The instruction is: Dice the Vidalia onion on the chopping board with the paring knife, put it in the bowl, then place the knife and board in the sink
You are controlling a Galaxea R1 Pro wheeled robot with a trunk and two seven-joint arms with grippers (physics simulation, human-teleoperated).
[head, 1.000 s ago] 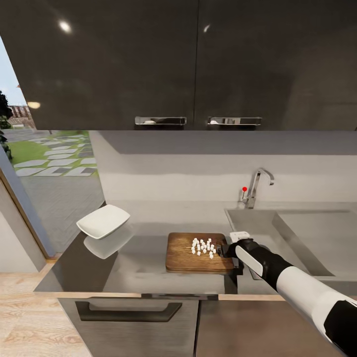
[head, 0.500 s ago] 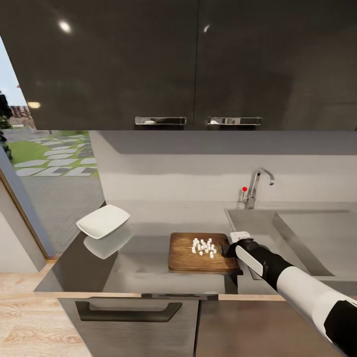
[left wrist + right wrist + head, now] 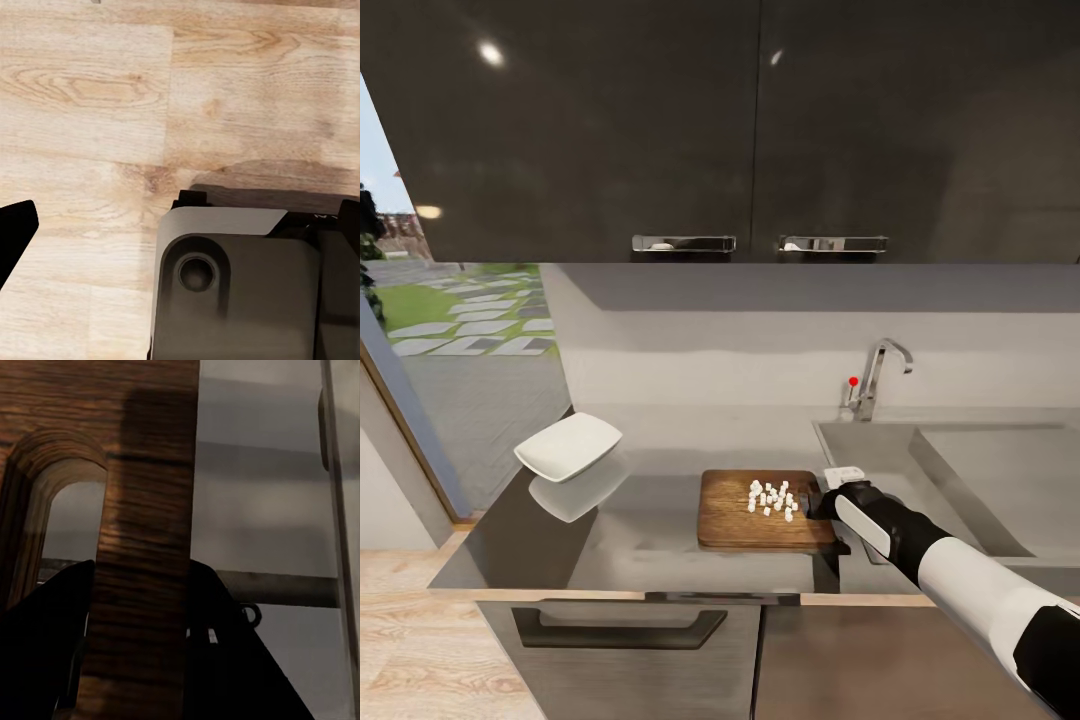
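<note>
A: Head view: the chopping board (image 3: pixel 735 510) with the diced onion (image 3: pixel 772 499) has lifted and shifted slightly on the tabletop (image 3: pixel 650 530).

B: Right end effector (image 3: pixel 822 500) clamps its handle edge; tipping into the bowl (image 3: pixel 568 445) probably follows.

**Even indoor light, daylight at one side, dark close-ups at the wrist**

The head view is evenly lit and sharp, with mild softness in the render. Daylight comes from the window (image 3: pixel 470 320) at the left, bright against the dark upper cabinets (image 3: pixel 720 120), which carry two small glare spots. The glossy countertop (image 3: pixel 640 530) mirrors the bowl (image 3: pixel 568 446); the chopping board (image 3: pixel 760 510) casts a thin shadow at its near edge. The left wrist view is bright and crisp over the pale wood floor (image 3: pixel 112 112), a soft shadow beside the robot base (image 3: pixel 240 285). The right wrist view is dim, the board's grain close and slightly blurred, with black finger shapes (image 3: pixel 45 660) below
</note>
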